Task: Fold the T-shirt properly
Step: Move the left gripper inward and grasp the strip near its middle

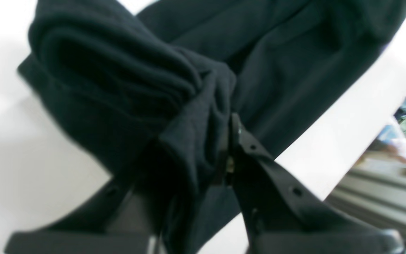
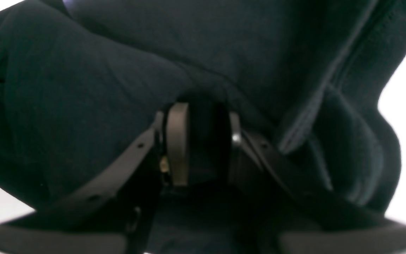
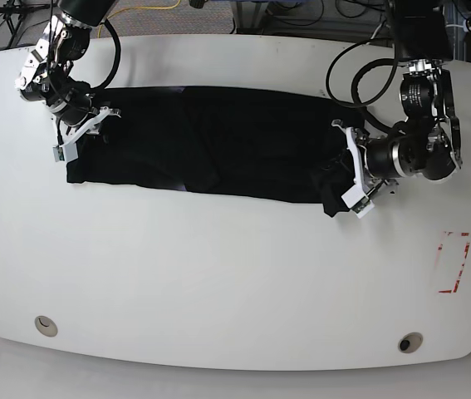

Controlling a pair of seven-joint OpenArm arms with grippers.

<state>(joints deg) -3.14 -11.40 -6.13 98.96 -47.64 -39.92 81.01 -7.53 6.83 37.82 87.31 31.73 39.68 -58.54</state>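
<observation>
T-shirt (image 3: 210,150) lies as a long black band across the far half of the table (image 3: 218,283), parallel to the far edge and nearer it than the near edge. It looks already folded lengthwise; judged from this, the next fold would be end to end.

Left gripper (image 3: 353,179) is clamped on the band's end toward the table's right side. In the left wrist view a bunched wad of cloth (image 1: 189,141) sits pinched between nearly closed jaws, with rolled layers beside it. Right gripper (image 3: 81,133) holds the opposite end near the far left corner; the right wrist view shows cloth (image 2: 203,141) filling the gap between jaws that stand a little apart, so several layers are probably caught. Holding both ends at once suggests the left arm means to fold its end in toward the middle while the right keeps the other end in place.

Hard to make out:
- printed graphic not seen in any view; likely folded inside or face down.
- sleeves and collar cannot be told apart in the black mass.
- a stitched hem (image 2: 312,106) shows by the right gripper; which edge it belongs to, unclear.
- how many layers each gripper holds, not countable.
- red outline (image 3: 453,262) marked near the table's right edge; purpose unknown.
</observation>
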